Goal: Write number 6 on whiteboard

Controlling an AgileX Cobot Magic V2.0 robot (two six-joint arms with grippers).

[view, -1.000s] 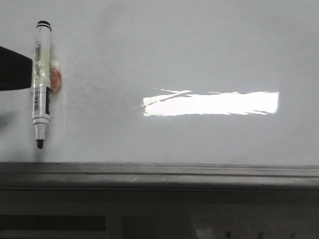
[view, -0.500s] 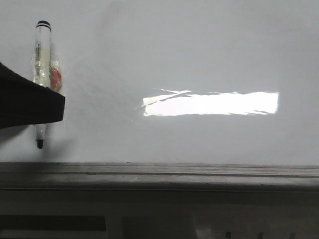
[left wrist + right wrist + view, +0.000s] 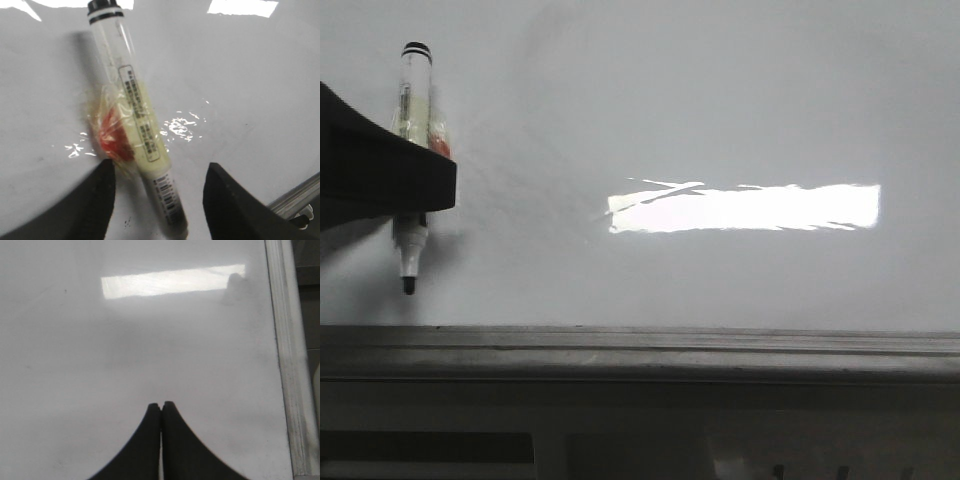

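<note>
While its two black fingers (image 3: pixel 95 200) stand spread on either side of the marker (image 3: pixel 132 120), the left pincer (image 3: pixel 160 200) hangs over the pen's lower barrel without visibly touching it; in the front view its dark body (image 3: pixel 380 180) covers the middle of the marker (image 3: pixel 412 80), leaving the black-ringed upper part above and the white lower end with its black tip below in sight. A white label with small printed text runs along the clear barrel and a barcode sits near the tip end, but none of the writing can be read. Yellowish tape or film wraps the barrel's middle, and a red-orange lump (image 3: pixel 114 137) is bound against its side under that wrap. The marker lies flat on the whiteboard (image 3: pixel 720 100), close to the board's left side, tip pointing toward the grey metal edge strip (image 3: pixel 640 350). The right pincer (image 3: pixel 160 407) has its fingers pressed together, holding nothing, above a bare stretch of the same board beside the edge strip (image 3: pixel 287 390). A bright rectangular glare (image 3: pixel 745 208) lies on the glossy surface, well apart from the marker. No written digit shows on the board
</note>
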